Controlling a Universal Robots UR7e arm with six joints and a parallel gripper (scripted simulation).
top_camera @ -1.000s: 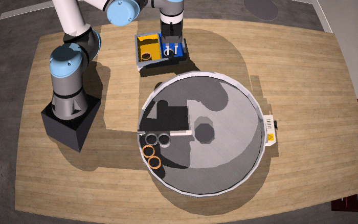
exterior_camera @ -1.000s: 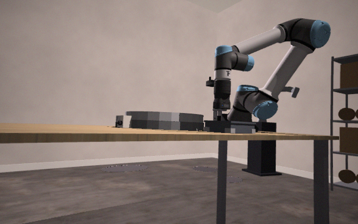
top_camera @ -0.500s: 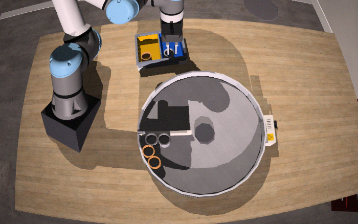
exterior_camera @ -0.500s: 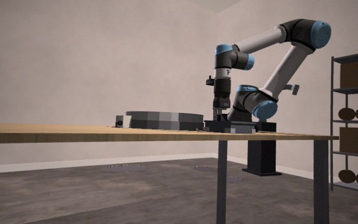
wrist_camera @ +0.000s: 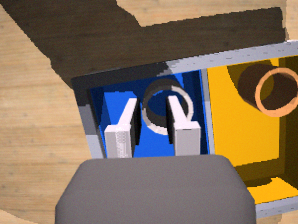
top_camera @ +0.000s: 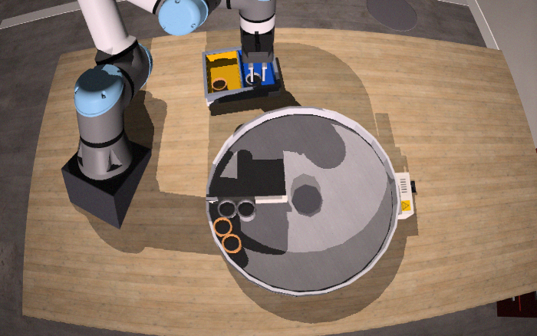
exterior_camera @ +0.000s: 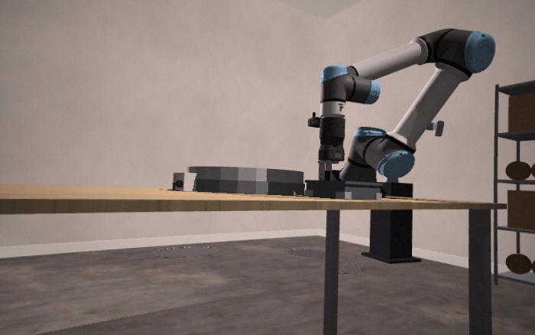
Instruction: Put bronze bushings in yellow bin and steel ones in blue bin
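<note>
Claw [top_camera: 258, 80] [exterior_camera: 324, 180] [wrist_camera: 153, 111] is being held partway open over the blue bin [top_camera: 269, 75] [wrist_camera: 150, 149], so nothing's being gripped. One steel bushing [top_camera: 247, 78] [wrist_camera: 190, 107] is being kept in that bin, partly hidden by a finger. Next door, a bronze bushing [top_camera: 212, 84] [wrist_camera: 258, 95] is being held by the yellow bin [top_camera: 223, 70] [wrist_camera: 240, 135], so both are being sorted right. Over on the turntable [top_camera: 336, 213] [exterior_camera: 252, 175], two grey bushings [top_camera: 219, 208] are being carried beside the pale bar [top_camera: 271, 199], with two bronze ones [top_camera: 215, 226] being carried near the rim.
</note>
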